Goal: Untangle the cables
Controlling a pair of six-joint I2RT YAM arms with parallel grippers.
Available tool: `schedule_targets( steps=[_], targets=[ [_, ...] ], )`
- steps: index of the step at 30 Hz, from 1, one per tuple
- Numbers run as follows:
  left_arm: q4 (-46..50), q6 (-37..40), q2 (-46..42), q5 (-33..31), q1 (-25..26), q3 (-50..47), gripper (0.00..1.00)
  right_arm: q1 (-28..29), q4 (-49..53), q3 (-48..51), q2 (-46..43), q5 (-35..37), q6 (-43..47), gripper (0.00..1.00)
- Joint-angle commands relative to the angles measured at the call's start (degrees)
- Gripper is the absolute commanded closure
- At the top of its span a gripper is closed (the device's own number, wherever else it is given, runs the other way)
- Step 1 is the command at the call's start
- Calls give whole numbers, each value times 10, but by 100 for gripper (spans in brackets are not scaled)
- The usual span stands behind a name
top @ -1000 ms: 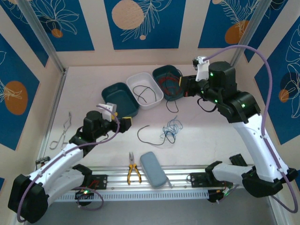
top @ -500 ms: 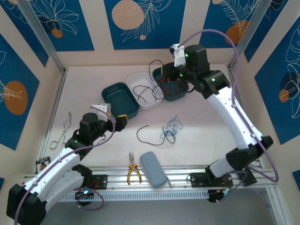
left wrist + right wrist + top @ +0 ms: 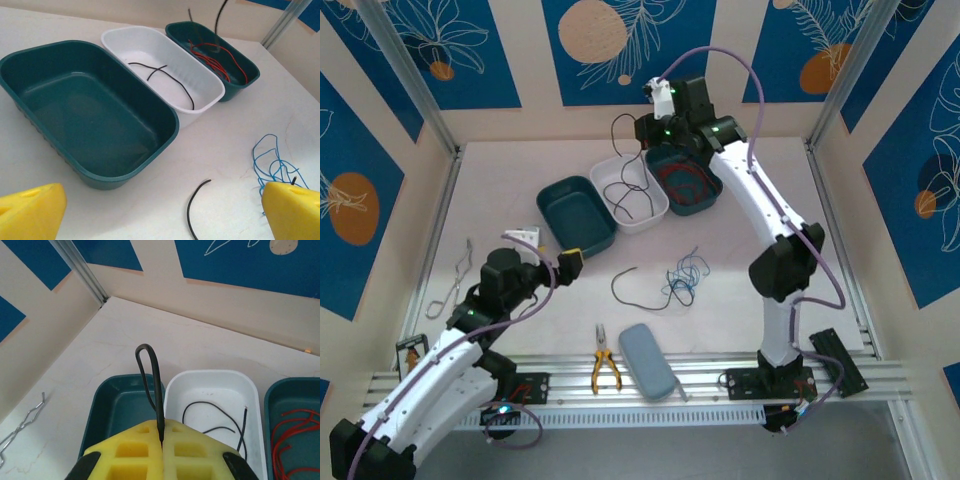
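Top external view puts my right gripper (image 3: 642, 130) out near the table's far edge, above the far ends of the white tray (image 3: 605, 168) and the teal tray (image 3: 713, 190) that holds the red cables (image 3: 680, 180). On the right wrist camera its yellow fingers (image 3: 130, 450) are pressed together on a black cable (image 3: 144, 346), which stands up from the pinch in a narrow loop. From overhead the rest of that cable hangs down towards the white tray, where another thin black strand lies on the floor.

My left gripper (image 3: 160, 215) hovers well above the table, left of the middle, just on the near side of the empty teal tray (image 3: 570, 210). Its fingers (image 3: 30, 210) are spread wide with nothing between them.

A blue tangle (image 3: 685, 272) lies on the table towards the near edge, roughly centre. A loose black cable (image 3: 616, 288) curls just to its left. I cannot tell whether the two touch.

Yellow-handled pliers (image 3: 604, 368) and a grey case (image 3: 648, 362) rest at the near edge. Metal tongs (image 3: 455, 285) lie by the left edge.
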State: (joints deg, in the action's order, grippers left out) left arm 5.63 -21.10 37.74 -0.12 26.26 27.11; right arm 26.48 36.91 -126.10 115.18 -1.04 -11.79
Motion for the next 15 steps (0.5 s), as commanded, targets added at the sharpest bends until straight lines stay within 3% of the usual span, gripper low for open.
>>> schedule_targets(
  steps=[1,15],
  targets=[
    [21,-1,-11,-15,0,13,0,-4,22,-53,38,-18,14,100],
    [22,-3,-12,-16,0,13,0,-6,83,-87,138,36,-2,100]
  ],
)
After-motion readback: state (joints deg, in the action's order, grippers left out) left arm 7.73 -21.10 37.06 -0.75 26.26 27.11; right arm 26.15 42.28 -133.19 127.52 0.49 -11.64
